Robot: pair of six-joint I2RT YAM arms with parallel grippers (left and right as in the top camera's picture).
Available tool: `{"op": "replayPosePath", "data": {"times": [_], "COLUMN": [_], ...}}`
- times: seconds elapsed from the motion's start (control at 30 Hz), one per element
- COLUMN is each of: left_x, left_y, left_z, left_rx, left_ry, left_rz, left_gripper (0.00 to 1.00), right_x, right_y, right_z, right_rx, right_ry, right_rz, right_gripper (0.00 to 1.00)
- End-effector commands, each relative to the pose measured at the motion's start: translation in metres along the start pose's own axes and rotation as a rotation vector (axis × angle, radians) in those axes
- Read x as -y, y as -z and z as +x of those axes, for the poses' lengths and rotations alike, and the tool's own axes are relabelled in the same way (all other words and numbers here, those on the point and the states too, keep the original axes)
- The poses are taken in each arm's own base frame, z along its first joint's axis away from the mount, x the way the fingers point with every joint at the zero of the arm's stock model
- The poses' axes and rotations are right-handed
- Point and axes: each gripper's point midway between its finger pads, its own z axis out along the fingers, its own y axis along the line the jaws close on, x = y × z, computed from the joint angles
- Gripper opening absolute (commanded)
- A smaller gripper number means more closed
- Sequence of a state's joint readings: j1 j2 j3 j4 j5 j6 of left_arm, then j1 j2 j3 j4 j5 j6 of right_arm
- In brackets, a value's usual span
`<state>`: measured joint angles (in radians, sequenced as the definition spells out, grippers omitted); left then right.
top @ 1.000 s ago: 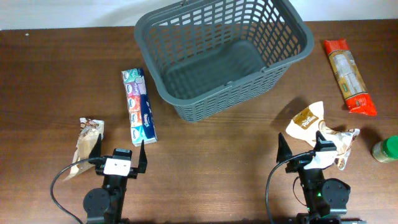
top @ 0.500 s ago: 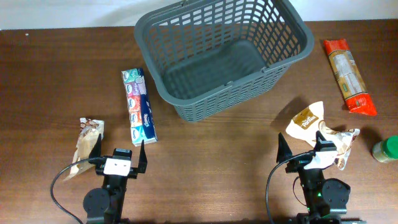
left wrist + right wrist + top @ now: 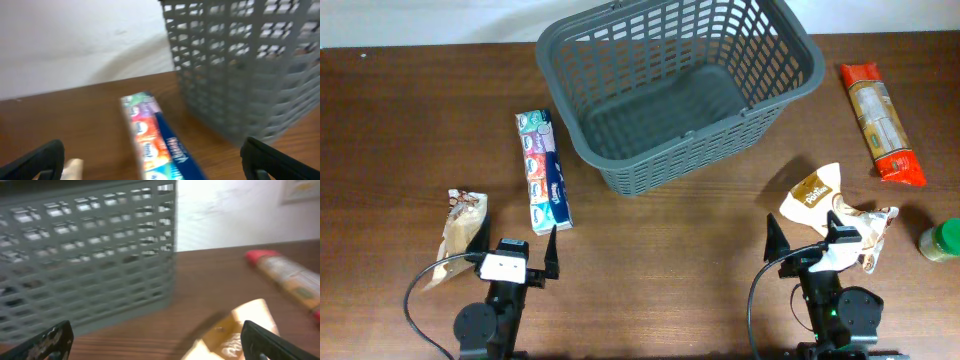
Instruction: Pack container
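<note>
The dark grey lattice basket [image 3: 675, 85] stands empty at the back middle of the table; it also shows in the left wrist view [image 3: 250, 70] and the right wrist view [image 3: 85, 255]. My left gripper [image 3: 513, 243] is open and empty, well above the table at the front left, just short of a long blue tissue packet [image 3: 542, 168], which shows between its fingers in the left wrist view [image 3: 155, 140]. My right gripper [image 3: 805, 232] is open and empty at the front right, with a crumpled tan snack bag [image 3: 820, 195] just ahead of it, also in the right wrist view [image 3: 235, 335].
A small beige snack packet [image 3: 458, 228] lies left of the left gripper. A long red and tan packet [image 3: 880, 122] lies at the right, also in the right wrist view [image 3: 285, 277]. A green-lidded jar [image 3: 940, 240] stands at the right edge.
My left gripper has shifted slightly to the right, toward the tissue packet. The right arm and the objects have not moved.
</note>
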<state>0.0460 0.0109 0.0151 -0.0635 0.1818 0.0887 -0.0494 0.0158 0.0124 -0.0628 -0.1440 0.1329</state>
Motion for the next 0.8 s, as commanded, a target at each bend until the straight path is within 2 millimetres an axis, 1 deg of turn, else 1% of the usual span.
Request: {"op": "replayPosePath", "data": {"times": [0.0,0.03,0.07,0.13,0.2,0.23,0.3,0.37,0.43,0.47,0.5,0.53,0.57,0.63,0.7,0.73,0.77], "left_x": [0.038,0.047,0.060,0.076,0.100,0.108,0.118,0.124,0.127,0.128,0.127,0.127,0.125,0.119,0.107,0.096,0.084], "left_y": [0.003,0.005,0.009,0.016,0.030,0.036,0.045,0.051,0.054,0.057,0.058,0.061,0.066,0.069,0.069,0.069,0.069], "left_z": [-0.001,-0.001,-0.001,-0.001,-0.001,-0.001,-0.002,-0.003,-0.008,-0.015,-0.022,-0.035,-0.055,-0.078,-0.094,-0.099,-0.101], "left_rx": [-0.019,-0.029,-0.047,-0.068,-0.094,-0.102,-0.114,-0.118,-0.119,-0.107,-0.092,-0.067,-0.033,-0.017,-0.035,-0.063,-0.094], "left_ry": [0.305,0.329,0.351,0.370,0.374,0.375,0.377,0.380,0.391,0.381,0.371,0.354,0.331,0.323,0.322,0.322,0.327], "left_rz": [0.224,0.274,0.352,0.458,0.621,0.675,0.753,0.803,0.828,0.840,0.844,0.847,0.841,0.793,0.691,0.601,0.509], "left_gripper": [0.99,0.99,0.99,0.99,0.99,0.99,0.99,0.99,0.99,0.99,0.99,0.99,1.00,1.00,0.99,1.00,1.00], "right_x": [-0.036,-0.042,-0.054,-0.068,-0.080,-0.086,-0.098,-0.109,-0.119,-0.122,-0.123,-0.125,-0.127,-0.126,-0.124,-0.121,-0.117], "right_y": [0.003,0.004,0.007,0.012,0.017,0.020,0.027,0.036,0.044,0.047,0.048,0.048,0.049,0.049,0.048,0.047,0.046], "right_z": [0.008,0.010,0.013,0.020,0.026,0.029,0.035,0.038,0.036,0.031,0.023,0.012,-0.011,-0.045,-0.075,-0.093,-0.107], "right_rx": [-0.061,-0.075,-0.104,-0.150,-0.197,-0.220,-0.267,-0.301,-0.321,-0.322,-0.315,-0.297,-0.251,-0.196,-0.166,-0.156,-0.156], "right_ry": [-0.237,-0.257,-0.268,-0.275,-0.289,-0.295,-0.308,-0.317,-0.321,-0.323,-0.328,-0.321,-0.295,-0.270,-0.263,-0.257,-0.251], "right_rz": [-0.206,-0.238,-0.307,-0.394,-0.469,-0.507,-0.586,-0.666,-0.737,-0.759,-0.765,-0.769,-0.769,-0.737,-0.684,-0.641,-0.597], "right_gripper": [0.99,0.99,0.99,0.99,0.99,0.99,0.99,0.99,0.99,0.99,0.99,0.99,0.99,0.99,0.99,0.99,0.99]}}
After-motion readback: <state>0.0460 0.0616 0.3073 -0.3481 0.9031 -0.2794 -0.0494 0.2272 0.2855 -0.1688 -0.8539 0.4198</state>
